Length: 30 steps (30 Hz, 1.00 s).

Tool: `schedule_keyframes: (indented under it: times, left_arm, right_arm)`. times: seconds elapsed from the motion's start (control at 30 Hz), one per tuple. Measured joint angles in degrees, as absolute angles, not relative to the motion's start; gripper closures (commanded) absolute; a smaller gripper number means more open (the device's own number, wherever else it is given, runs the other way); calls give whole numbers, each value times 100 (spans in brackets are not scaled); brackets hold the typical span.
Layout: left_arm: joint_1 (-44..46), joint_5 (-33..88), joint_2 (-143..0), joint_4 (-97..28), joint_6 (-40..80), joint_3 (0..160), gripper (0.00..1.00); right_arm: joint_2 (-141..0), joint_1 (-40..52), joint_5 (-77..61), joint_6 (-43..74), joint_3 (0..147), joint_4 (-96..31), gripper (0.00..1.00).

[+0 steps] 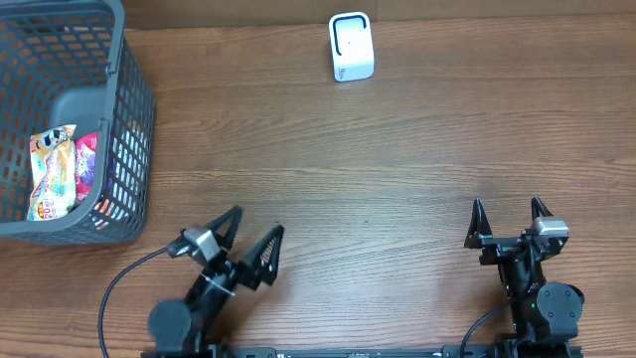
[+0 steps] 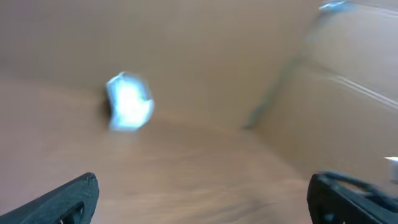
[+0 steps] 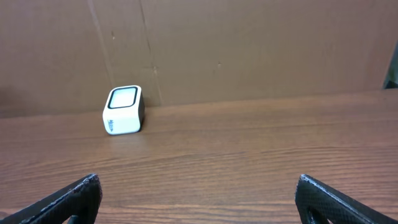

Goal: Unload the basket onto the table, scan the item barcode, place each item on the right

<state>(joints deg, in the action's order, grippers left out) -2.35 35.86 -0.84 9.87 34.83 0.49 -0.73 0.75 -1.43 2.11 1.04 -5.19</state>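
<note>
Nearest, the left gripper [image 1: 256,221] and right gripper [image 1: 507,203] both stand spread wide and empty over the brown wooden table [image 1: 397,169]. Farther off to the left, the colourful foil snack packets [image 1: 52,174] lie inside the grey plastic mesh basket [image 1: 134,109]. Farthest sits the small white box-shaped barcode scanner [image 1: 351,47]. The task looks unstarted: picking an item, presenting it and scanning are all left to do.

Grey plastic mesh basket [image 1: 134,119] (snack packets [image 1: 52,174] inside) sits left on the wooden table [image 1: 397,169]; white cube scanner [image 1: 351,47] stands centre-back.

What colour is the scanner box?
The scanner is white with dark trim; best in right wrist view.
</note>
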Motion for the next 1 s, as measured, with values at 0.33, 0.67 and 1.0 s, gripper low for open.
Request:
schedule_keyframes:
  times: [0.33, 0.67, 1.0]
  left_arm:
    - [-235, 3422, -698, -1087, 2281, 2707, 0]
    - [-235, 1431, -5452, -6560, 257, 9212, 0]
    - [-1437, 445, -9273, -7994, 108, 14595, 0]
  right_arm:
    - [-73, 73, -145, 211, 104, -515, 0]
    - [-62, 73, -143, 209, 104, -517, 0]
    - [-62, 75, -145, 209, 104, -515, 0]
